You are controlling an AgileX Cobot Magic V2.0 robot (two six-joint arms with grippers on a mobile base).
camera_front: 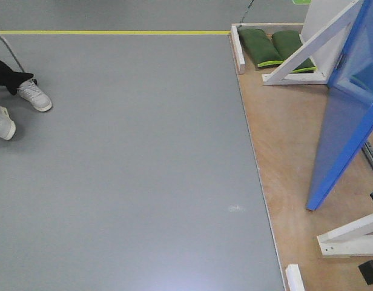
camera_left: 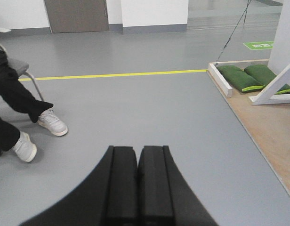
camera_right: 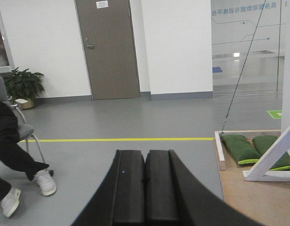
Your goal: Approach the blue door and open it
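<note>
The blue door (camera_front: 347, 115) stands as a tall glossy panel at the right of the front view, on a wooden platform (camera_front: 283, 139); its handle and lock do not show here. It is out of both wrist views. My left gripper (camera_left: 137, 155) is shut with nothing in it, pointing over the grey floor well left of the platform. My right gripper (camera_right: 145, 157) is also shut and holds nothing, aimed across the floor toward a yellow line.
White wooden braces (camera_front: 307, 51) prop the door frame, with green sandbags (camera_front: 274, 45) behind them. A seated person's legs and white shoes (camera_front: 32, 94) are at the left, on a chair (camera_right: 20, 127). A yellow floor line (camera_front: 114, 32) crosses ahead. A grey room door (camera_right: 107, 49) and potted plant (camera_right: 22, 84) lie far off.
</note>
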